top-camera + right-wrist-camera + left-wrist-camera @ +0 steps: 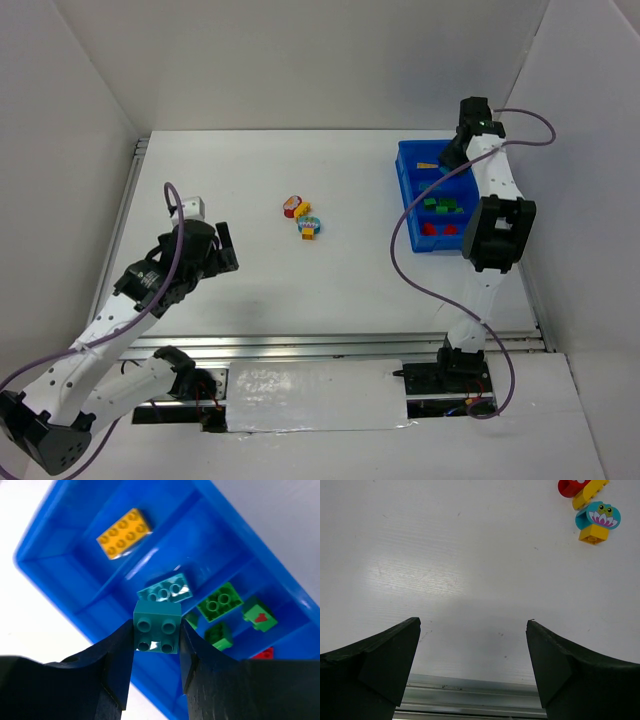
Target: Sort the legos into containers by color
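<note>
Bases of both arms sit at the near edge of the white desk [330, 290]. Just beyond them, on the left, the left gripper [224, 252] hangs high over bare desk with its jaws spread wide and nothing between them.

Farther out, near the middle of the desk, four loose pieces lie in a tight clump, well apart from that gripper. The nearer two are a small yellow brick [593, 534] and a teal disc [602, 516] printed with a flower, touching each other. Just past them lie a long yellow brick [590, 492] and a red piece [572, 486], which the wrist view cuts off at its edge.

To the right stands the blue bin [403, 200], with its compartments in a row running away from the arms. The nearest holds red bricks [437, 229] and the next holds green bricks [445, 207]. Beyond these the right gripper [157, 632] is clamped on a teal brick [156, 615], pinched by its sides. It holds the brick above the bin, just beside a second teal brick [165, 590] lying in the third compartment. In the farthest compartment a flat yellow plate [125, 532] lies alone, studs up.
</note>
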`<state>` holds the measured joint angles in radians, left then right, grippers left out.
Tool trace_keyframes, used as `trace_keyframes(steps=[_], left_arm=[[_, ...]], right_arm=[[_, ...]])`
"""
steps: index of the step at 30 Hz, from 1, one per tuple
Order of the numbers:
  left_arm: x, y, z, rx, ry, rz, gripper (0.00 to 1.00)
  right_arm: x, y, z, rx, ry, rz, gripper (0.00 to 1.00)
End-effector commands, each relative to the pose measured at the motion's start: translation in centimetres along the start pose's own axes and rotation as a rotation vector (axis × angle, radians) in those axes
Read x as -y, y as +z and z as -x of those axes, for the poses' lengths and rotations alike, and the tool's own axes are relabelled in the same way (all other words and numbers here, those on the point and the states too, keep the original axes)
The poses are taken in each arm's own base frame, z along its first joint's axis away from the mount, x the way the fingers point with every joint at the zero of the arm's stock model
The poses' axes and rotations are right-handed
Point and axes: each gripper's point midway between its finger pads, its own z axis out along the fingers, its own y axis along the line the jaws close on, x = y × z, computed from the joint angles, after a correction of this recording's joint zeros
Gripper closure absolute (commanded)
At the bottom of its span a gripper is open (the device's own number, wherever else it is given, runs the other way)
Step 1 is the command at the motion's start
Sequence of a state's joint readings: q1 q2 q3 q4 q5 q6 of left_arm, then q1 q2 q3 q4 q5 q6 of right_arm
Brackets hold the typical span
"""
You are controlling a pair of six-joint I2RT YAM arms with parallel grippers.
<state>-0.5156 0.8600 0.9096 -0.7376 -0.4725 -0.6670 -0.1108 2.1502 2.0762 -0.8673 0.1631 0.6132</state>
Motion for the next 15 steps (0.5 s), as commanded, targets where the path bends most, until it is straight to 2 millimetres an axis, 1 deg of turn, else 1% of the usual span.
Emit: trace_keyframes(steps=[1, 5, 10, 15], left_arm=[[0.48, -0.32, 1.39, 0.037, 0.027, -0.025, 0.00], [0.12, -0.26, 1.73, 0.057, 0.047, -0.009, 0.01], [0.51, -0.01, 1.54, 0.057, 0.048, -0.029, 0.01], [0.68, 0.42, 1.43, 0.044, 0.063, -0.023, 0.01]], right_arm=[[0.17, -0.99, 1.43, 0.046, 0.022, -0.035, 1.00], [0.16, -0.68, 1.58, 0.044, 0.023, -0.020, 1.00], [0.20, -1.14, 1.86, 0.060, 0.026, -0.007, 1.00], [0.17, -1.06, 1.68, 0.050, 0.022, 0.000, 1.00]])
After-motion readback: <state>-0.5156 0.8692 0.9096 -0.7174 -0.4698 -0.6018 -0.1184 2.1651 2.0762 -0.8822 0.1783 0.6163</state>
